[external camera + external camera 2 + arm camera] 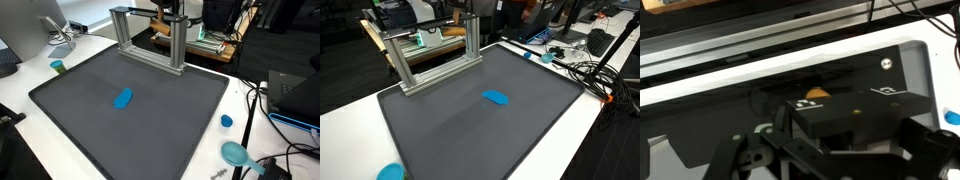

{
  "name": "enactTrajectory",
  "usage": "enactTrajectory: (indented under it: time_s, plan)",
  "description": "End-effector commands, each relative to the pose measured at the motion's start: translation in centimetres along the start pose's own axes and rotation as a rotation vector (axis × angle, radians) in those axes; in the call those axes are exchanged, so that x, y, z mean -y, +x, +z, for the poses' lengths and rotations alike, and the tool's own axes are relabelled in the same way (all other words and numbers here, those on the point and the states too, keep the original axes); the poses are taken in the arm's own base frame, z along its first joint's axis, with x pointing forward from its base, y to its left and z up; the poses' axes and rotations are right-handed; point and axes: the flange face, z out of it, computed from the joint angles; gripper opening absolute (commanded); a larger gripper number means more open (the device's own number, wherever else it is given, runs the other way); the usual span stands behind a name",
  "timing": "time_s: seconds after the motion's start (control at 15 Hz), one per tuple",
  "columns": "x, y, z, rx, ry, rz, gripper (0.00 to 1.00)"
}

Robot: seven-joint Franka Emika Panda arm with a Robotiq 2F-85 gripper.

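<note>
Pincer: black two-finger pincer (840,145) hangs at the far side, near the frame; fully open.
Frame: silver aluminium bar frame (150,57), upright on the far edge of the dark grey rubber mat (80,115).
Risk: a careless swing would likely clip the frame's rail, being so close.
Count: one frame, one mat, one small blue dough piece (123,98) mid-mat, one white worktop (35,78).

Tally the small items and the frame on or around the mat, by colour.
Blue: 2 (blue dough piece, blue dough lump)
Teal: 2 (teal disc, teal cup)
Silver: 1 (aluminium frame)
Total: 5
</note>
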Motion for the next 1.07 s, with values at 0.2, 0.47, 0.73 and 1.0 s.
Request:
enactTrajectory:
  time_s: [0.2,0.47,0.73,1.0]
  plan:
    - [0.9,-1.0,0.8,0.068,-0.066,-0.02,1.0]
    - [-0.1,-1.2,0.5,0.034,-0.137,0.036,1.0]
    - [-0.6,-1.2,0.6,0.017,-0.185,0.067,1.0]
    - [-0.3,-1.4,0.7,-0.007,-0.243,0.059,1.0]
